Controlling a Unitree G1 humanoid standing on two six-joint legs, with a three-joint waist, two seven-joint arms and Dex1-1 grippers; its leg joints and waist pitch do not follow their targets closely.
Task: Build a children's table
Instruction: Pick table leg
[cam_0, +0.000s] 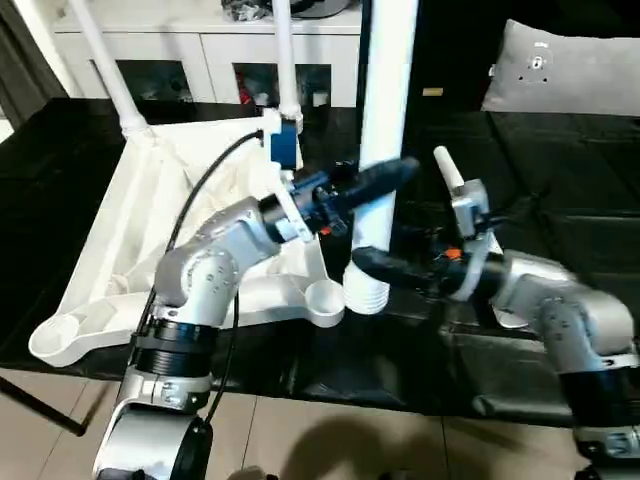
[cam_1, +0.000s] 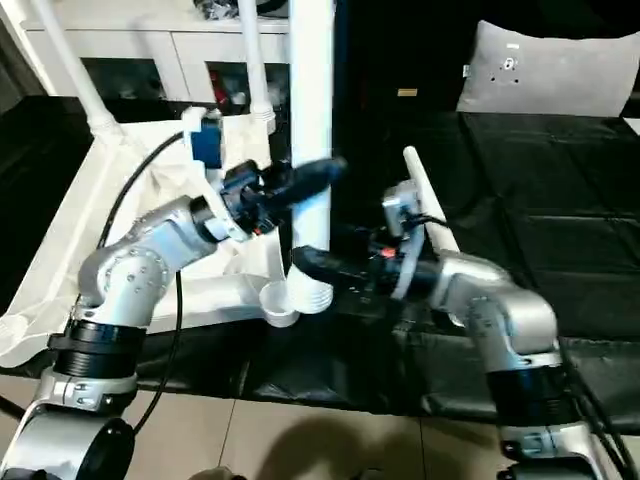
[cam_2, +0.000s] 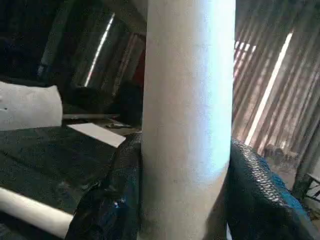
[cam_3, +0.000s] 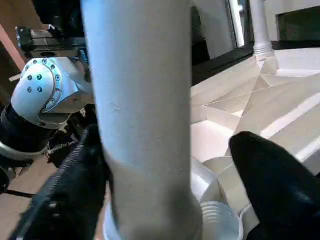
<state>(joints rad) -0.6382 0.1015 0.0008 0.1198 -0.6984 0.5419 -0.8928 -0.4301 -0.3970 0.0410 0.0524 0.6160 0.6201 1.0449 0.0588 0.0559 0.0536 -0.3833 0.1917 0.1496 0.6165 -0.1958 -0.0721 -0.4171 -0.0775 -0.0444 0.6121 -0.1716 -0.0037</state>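
Note:
The children's table top (cam_0: 140, 230) lies upside down on the black surface, ribs up. Two legs (cam_0: 100, 55) (cam_0: 284, 60) stand in its far corner sockets. A third white leg (cam_0: 385, 90) stands upright, its ribbed end (cam_0: 368, 295) just right of the near corner socket (cam_0: 325, 295). My left gripper (cam_0: 395, 175) is shut on this leg at mid-height, with both fingers (cam_2: 115, 200) pressed against it. Lower down, my right gripper (cam_0: 372, 265) surrounds the leg and is open: one finger (cam_3: 75, 185) touches it and the other (cam_3: 270, 175) stands apart. Another leg (cam_1: 425, 200) lies by my right forearm.
A white cabinet with glass doors (cam_0: 200, 50) stands behind the table top. A grey cushion (cam_0: 570, 70) lies at the back right. The black surface (cam_0: 560, 160) ends near my body, with tiled floor (cam_0: 330, 440) below it.

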